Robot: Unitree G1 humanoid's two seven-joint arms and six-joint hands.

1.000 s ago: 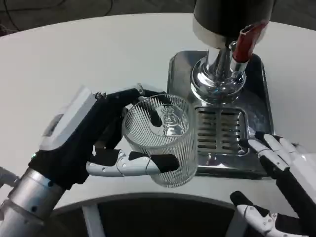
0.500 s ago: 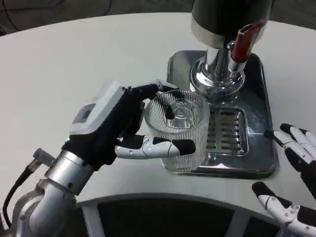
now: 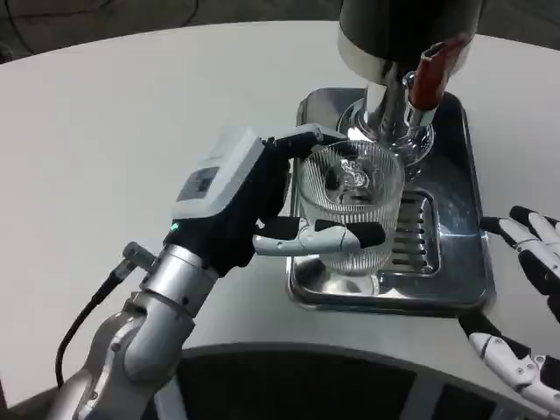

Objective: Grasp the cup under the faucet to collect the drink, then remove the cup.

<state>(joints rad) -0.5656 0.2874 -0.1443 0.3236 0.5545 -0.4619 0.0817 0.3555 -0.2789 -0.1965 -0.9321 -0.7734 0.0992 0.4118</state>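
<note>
I have the left robot hand clamped on the ribbed glass cup: the thumb lies across the near side of the cup and the other fingers wrap around its far side. The cup stands upright, its long axis vertical, over the left part of the steel drip tray, beside the slotted grille. I cannot tell if its base touches the tray. The chrome faucet with the red tap handle is just behind the cup and a little to the right, so I judge the mouth of the cup must go slightly farther and to the right. The right robot hand waits at the right edge of the white bench, fingers apart, holding nothing.
</note>
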